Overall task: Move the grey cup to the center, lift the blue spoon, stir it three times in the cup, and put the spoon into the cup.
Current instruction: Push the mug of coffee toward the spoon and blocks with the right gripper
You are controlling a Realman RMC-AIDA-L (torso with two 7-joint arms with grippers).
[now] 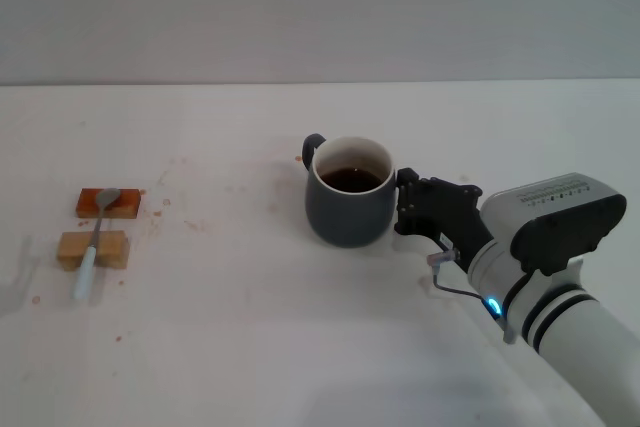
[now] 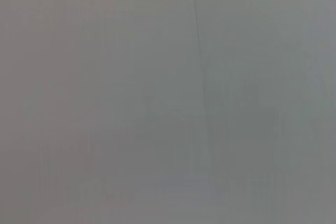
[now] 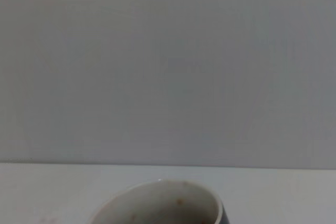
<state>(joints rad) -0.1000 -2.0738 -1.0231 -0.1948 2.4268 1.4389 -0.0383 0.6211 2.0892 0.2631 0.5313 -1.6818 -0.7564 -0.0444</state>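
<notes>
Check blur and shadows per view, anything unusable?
Head view: sharp, soft even light, grey cup and blue spoon clear, only faint shadows, right gripper beside the cup. Left wrist view: featureless grey, nothing usable. Right wrist view: soft focus, only the cup's rim shows.

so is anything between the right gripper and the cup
Nothing visible. The right gripper sits right at the cup, on the side away from its handle. The spoon lies far off on two blocks.
</notes>
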